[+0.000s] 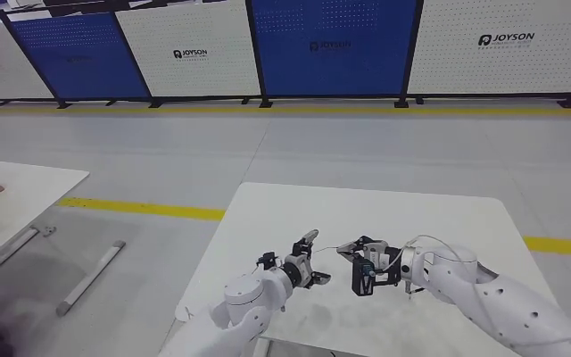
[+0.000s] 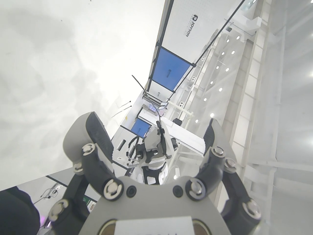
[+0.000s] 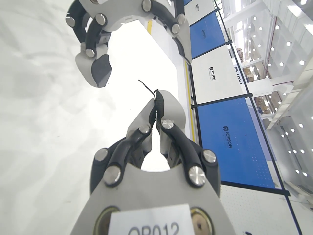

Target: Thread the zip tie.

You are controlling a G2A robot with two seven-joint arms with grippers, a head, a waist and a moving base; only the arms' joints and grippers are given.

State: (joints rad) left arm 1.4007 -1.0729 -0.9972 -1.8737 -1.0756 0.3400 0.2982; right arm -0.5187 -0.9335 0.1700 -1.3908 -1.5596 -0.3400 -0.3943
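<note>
Nearest the robot, the two hands are facing each other well above the white counter (image 1: 375, 210). The right hand (image 3: 156, 103) is pinching shut on the black zip tie (image 3: 146, 88). It is gripping the tie close to one end, so only a short, thin tail is sticking out. I judge that this short overhang is making the tail stiff enough to aim.

In the top view the tail is pointing toward 9 o'clock, at the left hand (image 1: 314, 259), which is sitting just beside the right hand on that side. The left hand is standing wide and holding nothing. Its pads (image 3: 100, 70) are spreading to either side of the tail's line, probably to take the tail once it is fed across. The tail's tip is lying near that opening and touching neither pad. I cannot tell where the tie's head is.

Farther off toward 12 o'clock, the grey floor (image 1: 357, 143) with its yellow line (image 1: 134, 208) is running past the counter. Blue and white panels (image 1: 335, 45) are standing beyond it.
</note>
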